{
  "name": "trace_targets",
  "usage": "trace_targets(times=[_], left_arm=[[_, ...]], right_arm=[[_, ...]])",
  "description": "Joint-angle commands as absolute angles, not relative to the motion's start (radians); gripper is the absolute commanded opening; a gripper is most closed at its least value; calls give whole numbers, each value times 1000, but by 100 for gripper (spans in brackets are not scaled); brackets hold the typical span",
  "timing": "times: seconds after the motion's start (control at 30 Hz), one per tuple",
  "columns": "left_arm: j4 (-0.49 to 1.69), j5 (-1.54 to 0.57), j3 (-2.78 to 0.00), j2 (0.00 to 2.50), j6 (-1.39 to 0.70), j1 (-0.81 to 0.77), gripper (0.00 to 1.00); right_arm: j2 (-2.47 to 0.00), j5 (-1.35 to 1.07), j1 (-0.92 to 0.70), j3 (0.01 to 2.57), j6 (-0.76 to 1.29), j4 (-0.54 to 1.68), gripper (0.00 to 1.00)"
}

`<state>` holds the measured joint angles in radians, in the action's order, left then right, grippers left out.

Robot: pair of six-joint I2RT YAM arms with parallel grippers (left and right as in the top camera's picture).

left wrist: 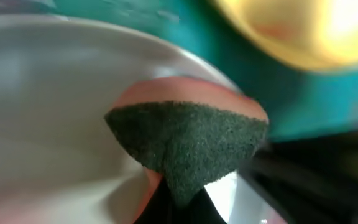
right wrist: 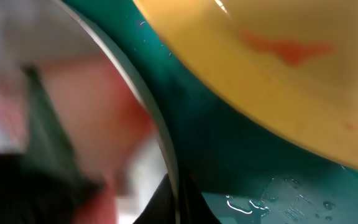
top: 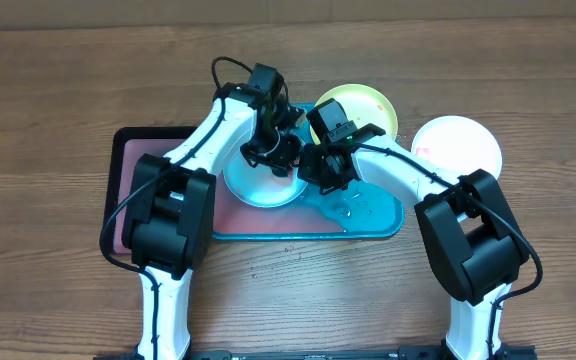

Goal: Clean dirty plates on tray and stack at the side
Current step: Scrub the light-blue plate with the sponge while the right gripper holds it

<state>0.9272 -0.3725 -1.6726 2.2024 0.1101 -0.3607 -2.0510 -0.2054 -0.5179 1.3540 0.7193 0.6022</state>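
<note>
Sponge point(left wrist: 185, 143), dark green scrub face to camera, pinched in left gripper point(top: 271, 152), on light blue plate point(top: 253, 190) mid-tray point(top: 373, 222). Right gripper point(top: 320, 168) at that plate's right rim; it's shut. Yellow plate point(top: 368, 105), red smear, at tray's far right edge. White plate point(top: 458, 148) off tray, right.

Glossy plastic tray point(top: 368, 215), rough green sponge point(left wrist: 191, 146), wooden table point(top: 68, 80)
</note>
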Motion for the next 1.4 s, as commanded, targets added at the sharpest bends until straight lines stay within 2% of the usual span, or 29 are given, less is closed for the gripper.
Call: trace_targets(times=[0.0,0.07,0.13,0.23,0.37,0.53,0.63,0.7,0.9,1.03,1.23,1.37], left_arm=[[951,-518,-1688,2220,221,-367,4],[946,-485,-1689,2220,201,-362,4],[917,-379,-1689,2220,94,-354,4],[871,-70,-1692,2219,-219,-342,4],[897,277,-1694,2219,-502,-340,4],[987,464,-1694,2220,-629,-343,4],[1050,452,-1693,2220,-621,-343,4],[1083,384,-1693,2220,-540,-343,4],[1105,-198,-1693,2220,-78,-343,4],[1099,-472,-1693,2220,79,-343,4],[992,-451,-1693,2220,-23,-338,4],[878,-271,-1693,2220,-212,-332,4]], right_arm=[[-2064,-196,-521,1363,704,606,4],[-2064,-197,-521,1363,704,606,4],[-2064,-197,-521,1363,704,607,4],[-2064,-197,-521,1363,704,606,4],[-2064,-197,-521,1363,704,606,4],[-2064,-197,-521,1363,704,606,4],[-2064,-196,-521,1363,704,606,4],[-2064,-197,-521,1363,704,606,4],[-2064,-197,-521,1363,704,606,4],[-2064,-201,-521,1363,704,606,4],[-2064,-204,-521,1363,704,606,4],[-2064,-204,-521,1363,704,607,4]])
